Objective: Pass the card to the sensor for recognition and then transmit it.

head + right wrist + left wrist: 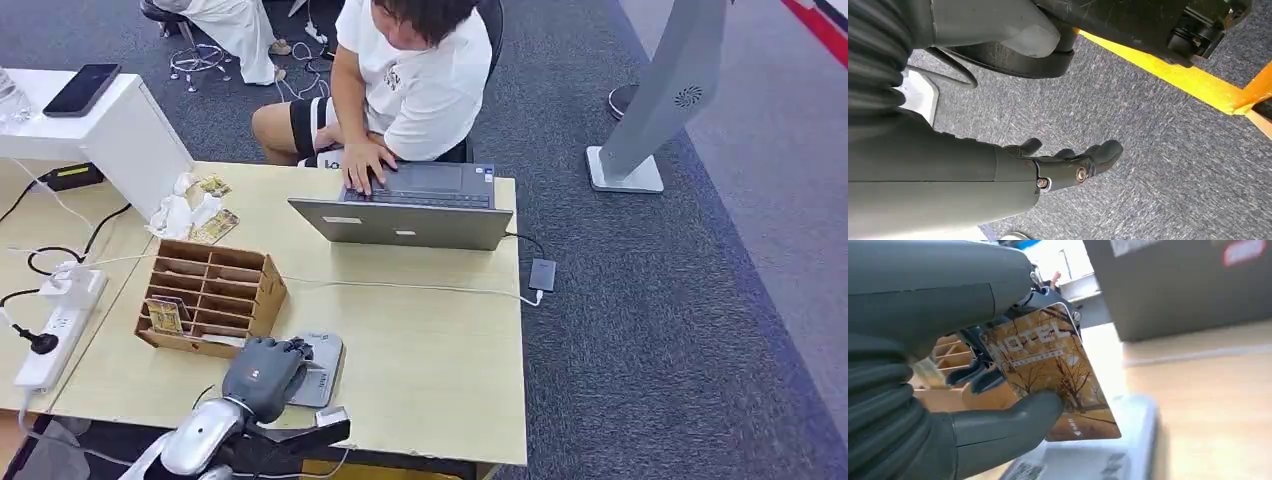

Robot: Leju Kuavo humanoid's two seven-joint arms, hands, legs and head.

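Head view. My left hand [265,372], grey-backed with dark fingers, sits over the flat grey rectangular sensor pad [322,372] at the near edge of the pale wooden surface [430,350]. Just left of and beyond the pad: a brown wooden slotted card rack [210,296], one yellow-printed card standing in a near-left slot. Far side of the surface: an open grey laptop [410,208], a seated person in a white shirt [420,75] with a hand on its keyboard. Left: a white power strip [50,340] with black cables, and a white box [110,125] with a black phone on top.

Left wrist view. My left hand [973,410] grips the yellow-and-brown hotel key card printed with bare trees [1048,370], thumb on its printed face, dark fingers behind it. The card is tilted, its lower edge close above the grey sensor pad [1108,455]; whether they touch I cannot tell. The wooden rack [948,360] lies behind.

Right wrist view. My right hand [1068,165] hangs above grey carpet [1148,150], fingers open and extended, holding nothing.
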